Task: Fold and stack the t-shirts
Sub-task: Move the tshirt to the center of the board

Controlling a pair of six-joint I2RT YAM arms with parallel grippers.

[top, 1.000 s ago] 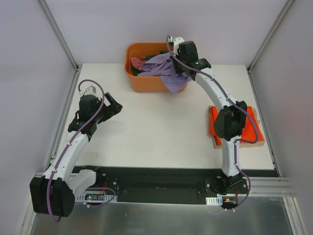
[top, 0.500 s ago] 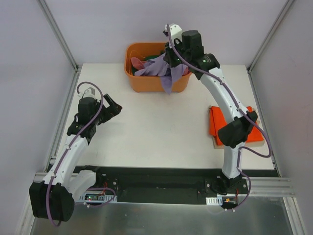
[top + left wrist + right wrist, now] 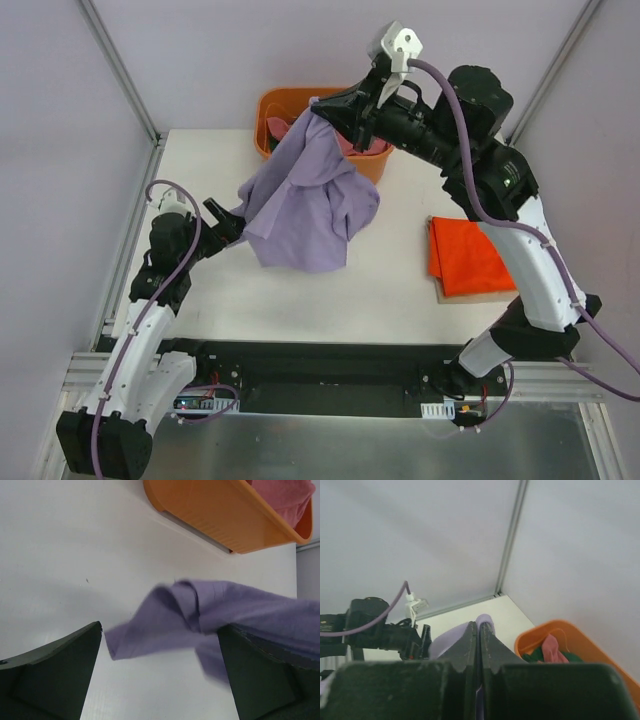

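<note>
Nearest, the left jaws stand wide apart and empty, just beside the lower edge of the lavender t-shirt (image 3: 305, 205). At right, a folded orange-red t-shirt (image 3: 470, 255) lies on the bench (image 3: 380, 290). The lavender t-shirt hangs above the bench, its top clamped in the right jaws. Farthest, the orange tub (image 3: 268, 125) holds pink cloth (image 3: 551, 647) and green cloth (image 3: 535, 655).

lavender-purple t-shirt (image 3: 305, 200) plain | orange-red t-shirt (image 3: 470, 257) plain | tub (image 3: 215, 510) orange | inside tub: pink t-shirt (image 3: 282, 495), dark green t-shirt (image 3: 534, 655) | worktop (image 3: 390, 285) white
</note>
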